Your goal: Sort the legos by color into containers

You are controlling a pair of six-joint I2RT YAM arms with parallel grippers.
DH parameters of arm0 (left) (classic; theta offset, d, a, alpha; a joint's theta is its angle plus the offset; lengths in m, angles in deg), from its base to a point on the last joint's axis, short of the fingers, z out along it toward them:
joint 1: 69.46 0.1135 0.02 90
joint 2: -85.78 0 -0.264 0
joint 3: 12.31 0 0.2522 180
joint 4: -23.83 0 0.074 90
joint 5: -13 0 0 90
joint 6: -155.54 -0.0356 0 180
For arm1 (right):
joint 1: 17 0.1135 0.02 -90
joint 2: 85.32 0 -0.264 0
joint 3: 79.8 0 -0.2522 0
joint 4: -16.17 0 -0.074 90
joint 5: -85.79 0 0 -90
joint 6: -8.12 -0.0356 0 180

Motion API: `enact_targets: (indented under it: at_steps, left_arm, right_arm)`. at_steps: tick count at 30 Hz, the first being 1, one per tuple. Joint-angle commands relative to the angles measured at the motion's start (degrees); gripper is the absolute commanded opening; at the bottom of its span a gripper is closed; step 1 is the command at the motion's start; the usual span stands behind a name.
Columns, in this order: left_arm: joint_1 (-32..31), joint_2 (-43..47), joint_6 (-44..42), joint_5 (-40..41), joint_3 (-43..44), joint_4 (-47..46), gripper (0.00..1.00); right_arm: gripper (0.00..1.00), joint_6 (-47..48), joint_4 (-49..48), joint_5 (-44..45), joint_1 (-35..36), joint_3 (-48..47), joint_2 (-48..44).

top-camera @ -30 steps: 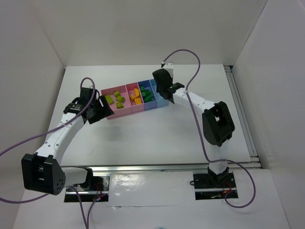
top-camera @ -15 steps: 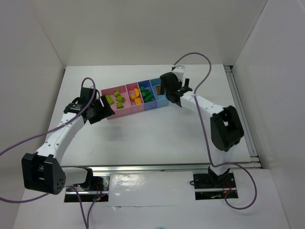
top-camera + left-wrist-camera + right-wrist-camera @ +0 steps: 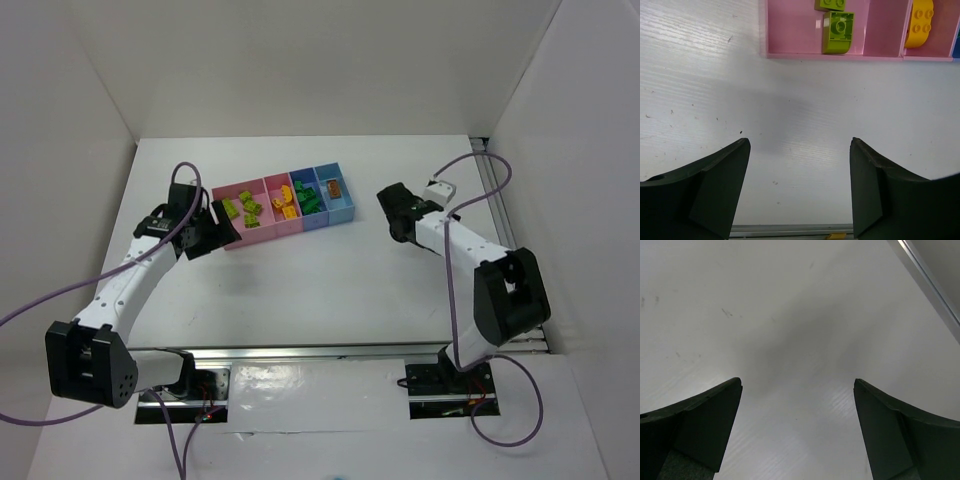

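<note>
**Right arm backs away from the bins, jaws wide**

Since a second ago the right gripper [image 3: 797,385] has left its place over the light blue bin [image 3: 341,208] and drawn back toward the right side of the table [image 3: 330,285]. It is now well apart from the row, while the left arm has hardly shifted.

The legos lie in the containers [image 3: 270,240], one colour per compartment:
- lime green bricks [image 3: 243,210] in the leftmost pink bin [image 3: 250,235]
- yellow-orange bricks [image 3: 285,204] in the second pink bin [image 3: 285,228]
- dark green bricks [image 3: 310,197] in the darker blue bin [image 3: 315,220]
- a brown-orange brick [image 3: 334,187] in the light blue bin

The pieces are small from above, so a stray among them cannot be ruled out, but no brick shows loose on the table.

Nothing is gripped by either arm. The right fingers stand spread over bare table with only the side rail [image 3: 930,282] at the edge of their view, which fits a retreat after a release. The left gripper [image 3: 799,146] hovers just beside the near left corner of the leftmost pink bin with its jaws parted and empty. It is probably kept off the bin mouths so the row stays unobstructed.

With no piece left outside, the sorting looks done or close to it.
</note>
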Motion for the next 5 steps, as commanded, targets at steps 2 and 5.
enact_targets:
  at_steps: [2,5]
  left_arm:
    - [0.3,2.3,-1.1,1.2,-0.1,-0.9,0.83]
    - [0.3,2.3,-1.6,1.2,-0.1,-0.9,0.83]
  right_arm:
    - [1.00,-5.8,7.1,4.3,0.8,-0.5,1.1]
    - [1.00,-5.3,5.2,3.8,2.3,2.7,-1.5]
